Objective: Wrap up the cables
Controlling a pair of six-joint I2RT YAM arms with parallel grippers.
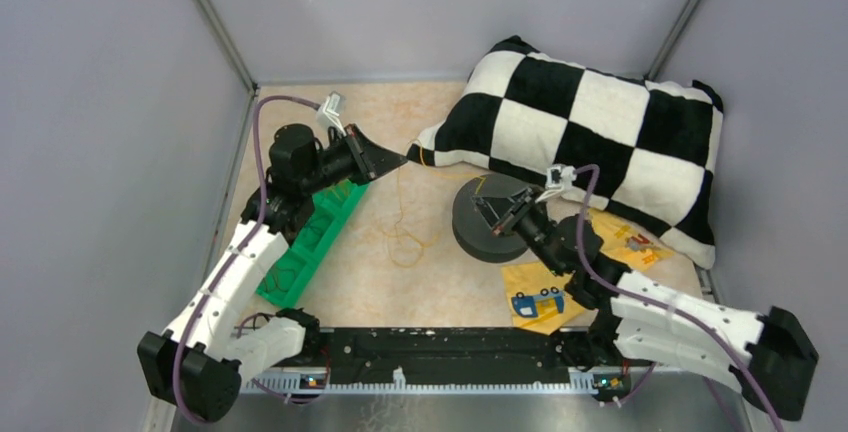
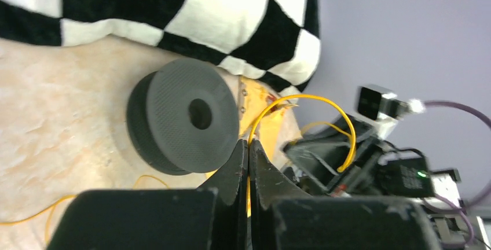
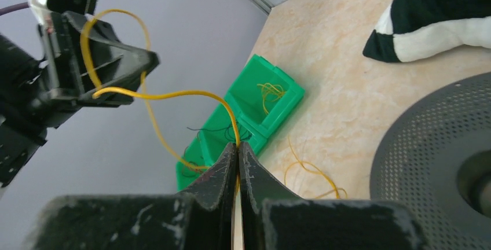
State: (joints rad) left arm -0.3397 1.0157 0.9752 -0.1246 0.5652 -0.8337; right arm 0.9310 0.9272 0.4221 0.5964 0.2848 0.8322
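The cable is a thin yellow wire (image 1: 405, 242) lying in loose loops on the table between the arms. My left gripper (image 1: 400, 160) is shut on the wire; in the left wrist view the wire (image 2: 301, 98) arcs out of its closed tips (image 2: 248, 146) toward the right gripper. My right gripper (image 1: 487, 207) is over the black spool (image 1: 470, 237), which lies flat. In the right wrist view its tips (image 3: 238, 146) are shut on the wire (image 3: 168, 95), which runs to the left gripper (image 3: 139, 65). The spool also shows in the left wrist view (image 2: 185, 122) and the right wrist view (image 3: 440, 163).
A black-and-white checkered pillow (image 1: 590, 142) lies at the back right, next to the spool. A green bin (image 1: 315, 237) with bits of wire stands on the left under the left arm. Yellow packets (image 1: 540, 297) lie near the right arm. Grey walls enclose the table.
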